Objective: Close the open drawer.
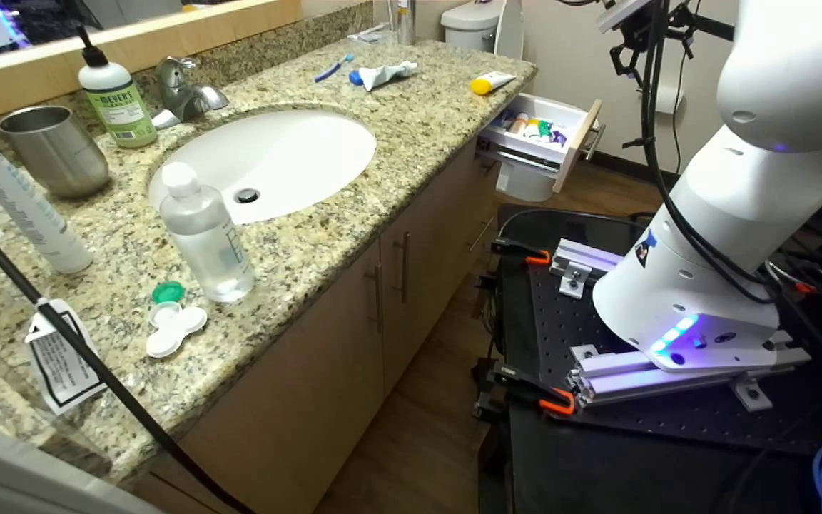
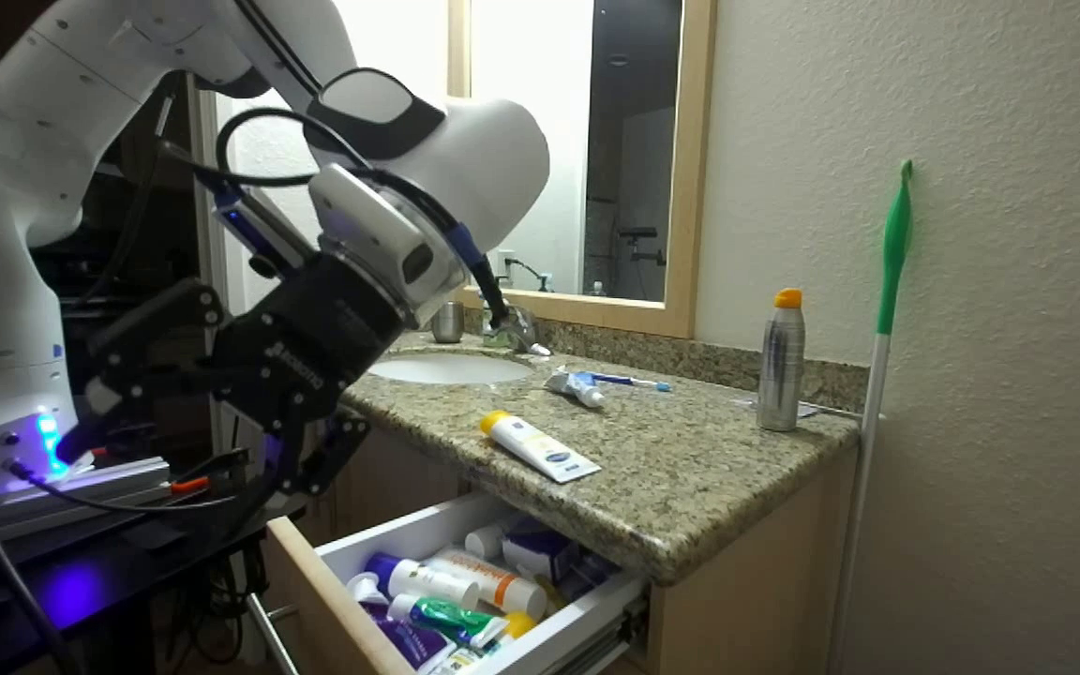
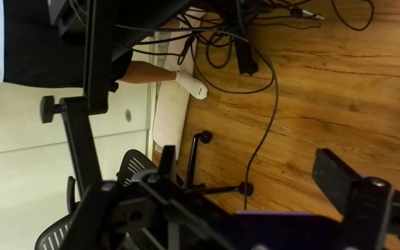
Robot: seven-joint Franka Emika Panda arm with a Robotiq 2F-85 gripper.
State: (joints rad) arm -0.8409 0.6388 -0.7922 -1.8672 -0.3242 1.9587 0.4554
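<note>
The open drawer shows in both exterior views, with its wooden front (image 1: 579, 146) pulled well out from the counter; the front also shows in an exterior view (image 2: 338, 605). A metal bar handle (image 2: 270, 636) is on the front. Inside are several tubes and bottles, such as a green tube (image 2: 451, 619). My gripper (image 2: 170, 469) is open and empty, tilted downward, outside the drawer front and above its level, apart from it. In the wrist view the gripper (image 3: 248, 170) has wide-spread fingers over the wood floor. The drawer is not clearly visible there.
The granite counter (image 2: 671, 450) overhangs the drawer, with a yellow-capped tube (image 2: 545, 448) near its edge. A spray can (image 2: 782, 366) stands farther along. The black robot table (image 1: 639, 457) stands beside the cabinet. A chair (image 3: 137, 163), cables (image 3: 274, 97) and a person's foot (image 3: 194, 86) are below.
</note>
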